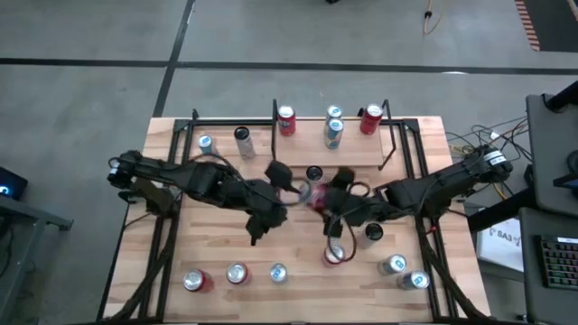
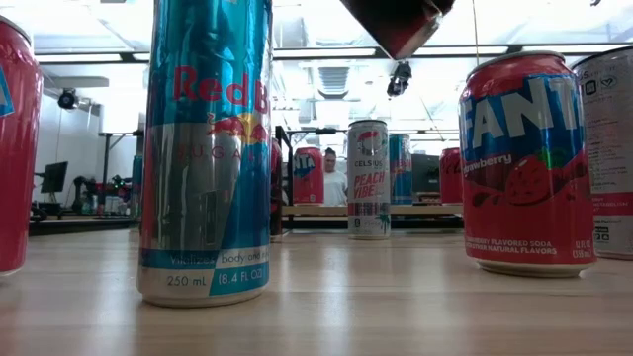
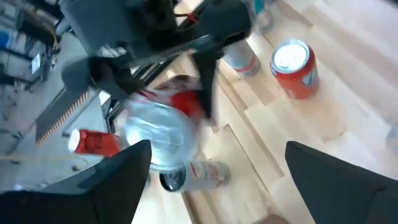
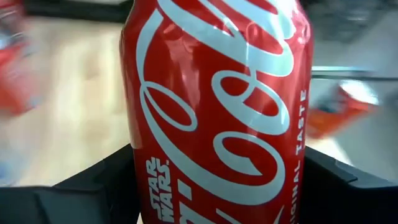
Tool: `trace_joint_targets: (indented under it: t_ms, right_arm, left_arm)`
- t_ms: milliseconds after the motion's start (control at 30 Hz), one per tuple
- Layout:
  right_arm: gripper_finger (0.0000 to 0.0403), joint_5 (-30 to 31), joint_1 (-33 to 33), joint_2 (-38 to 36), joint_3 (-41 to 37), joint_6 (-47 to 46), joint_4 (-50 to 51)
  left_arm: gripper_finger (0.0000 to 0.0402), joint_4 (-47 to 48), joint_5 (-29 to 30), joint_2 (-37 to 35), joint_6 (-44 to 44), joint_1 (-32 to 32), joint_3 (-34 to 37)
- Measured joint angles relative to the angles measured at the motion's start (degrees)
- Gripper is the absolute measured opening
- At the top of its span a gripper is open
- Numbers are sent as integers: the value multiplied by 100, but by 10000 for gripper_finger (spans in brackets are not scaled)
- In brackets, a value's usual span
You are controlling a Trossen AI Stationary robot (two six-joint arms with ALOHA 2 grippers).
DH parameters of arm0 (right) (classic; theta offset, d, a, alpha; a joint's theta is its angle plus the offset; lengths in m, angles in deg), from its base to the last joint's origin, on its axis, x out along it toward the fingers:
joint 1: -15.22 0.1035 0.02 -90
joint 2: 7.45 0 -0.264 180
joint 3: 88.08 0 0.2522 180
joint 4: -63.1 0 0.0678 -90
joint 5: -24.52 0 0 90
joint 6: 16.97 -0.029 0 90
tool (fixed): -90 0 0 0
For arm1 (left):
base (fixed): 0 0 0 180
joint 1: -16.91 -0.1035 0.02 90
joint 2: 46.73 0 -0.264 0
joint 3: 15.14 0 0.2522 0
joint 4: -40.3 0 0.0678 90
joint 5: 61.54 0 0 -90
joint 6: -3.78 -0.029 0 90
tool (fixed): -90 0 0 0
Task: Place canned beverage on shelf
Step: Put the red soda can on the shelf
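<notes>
While the light-wood shelf (image 1: 357, 152) with thin black rails is sitting at the table's far edge, the right gripper (image 1: 318, 200), just in front of it, is clamping a glossy red cola can (image 4: 214, 106); the left gripper (image 1: 291, 191), fingers spread, is holding nothing beside it.

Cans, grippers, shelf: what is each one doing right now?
Red Coca-Cola can: lifted, gripped by right gripper.
Right gripper: shut on the can.
Left gripper: open, empty.
Small light-wood shelf with black rails: carrying upright cans.
Tall blue Red Bull can: standing upright.
</notes>
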Motion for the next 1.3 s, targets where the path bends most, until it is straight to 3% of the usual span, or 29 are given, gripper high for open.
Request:
trace_joint_targets:
  t_ms: [133, 233, 433, 600, 700, 800, 933, 1100, 1300]
  right_arm:
    - [289, 1358, 188, -456, -784, 98, -1010]
    - [289, 1999, 303, -581, -1479, 510, -2255]
    - [289, 2457, 300, -363, -2423, 1758, -5424]
    - [289, 2416, 308, 74, -2485, 2668, -6898]
    - [289, 2441, 306, 311, -2333, 3049, -7230]
    - [289, 2435, 294, 503, -2118, 3195, -7216]
    - [289, 2558, 296, 709, -1836, 3363, -7224]
    - [289, 2770, 294, 936, -1599, 3546, -7218]
    - [289, 2723, 287, 1125, -1484, 3546, -7212]
  left_arm:
    - [346, -172, -5, -379, 809, -154, 307]
    - [346, -936, 19, -752, 1171, -219, 876]
    - [346, -3867, 564, -1426, 1333, -233, 2687]
    - [346, -6731, 598, -1572, 1337, -232, 4161]
    - [346, -8215, 593, -1354, 1337, -238, 4705]
    - [346, -9067, 599, -1103, 1419, -254, 4948]
    - [346, -9569, 662, -796, 1721, -277, 5004]
    - [346, -10036, 1180, -534, 1837, -281, 5012]
    - [346, -10426, 1050, -336, 1881, -295, 4997]
